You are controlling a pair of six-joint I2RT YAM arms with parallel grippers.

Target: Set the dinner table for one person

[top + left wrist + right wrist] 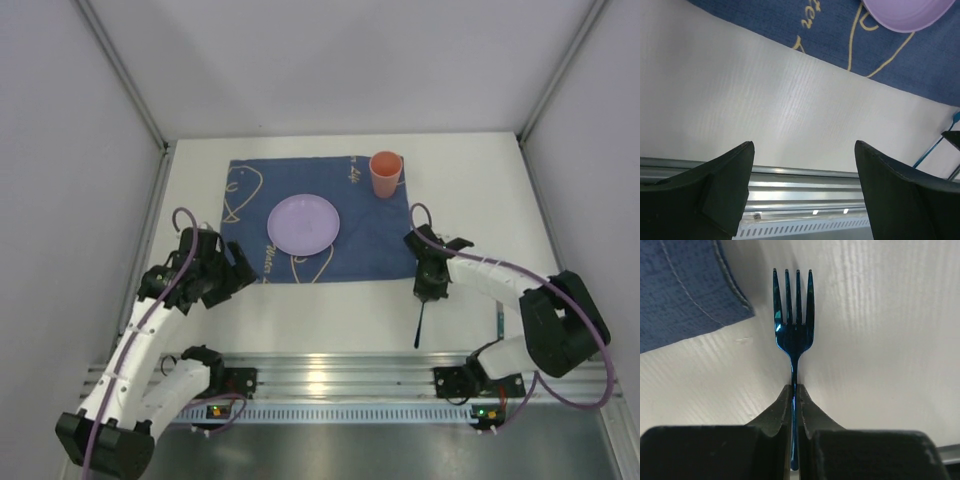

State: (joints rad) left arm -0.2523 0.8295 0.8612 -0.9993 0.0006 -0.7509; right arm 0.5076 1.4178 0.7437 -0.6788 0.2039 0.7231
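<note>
The white dinner table (pixel 300 310) carries a dark blue cloth mat (pixel 370 240) with a lilac plate (pixel 303 223) in its middle and an orange cup (pixel 385 173) at its far right corner. My right gripper (pixel 430 283) is shut on the handle of a shiny blue fork (pixel 792 335), just off the mat's near right corner (pixel 680 290). The tines point away over the table (pixel 880 340), and the handle (pixel 419 325) trails toward the near edge. My left gripper (pixel 240 275) is open and empty by the mat's near left corner, its jaws (pixel 802 145) wide apart.
A thin teal utensil (pixel 498 318) lies on the table beside the right arm; the fork also shows in the left wrist view (pixel 935 150). A metal rail (pixel 330 375) runs along the near edge. Grey walls enclose the table on three sides.
</note>
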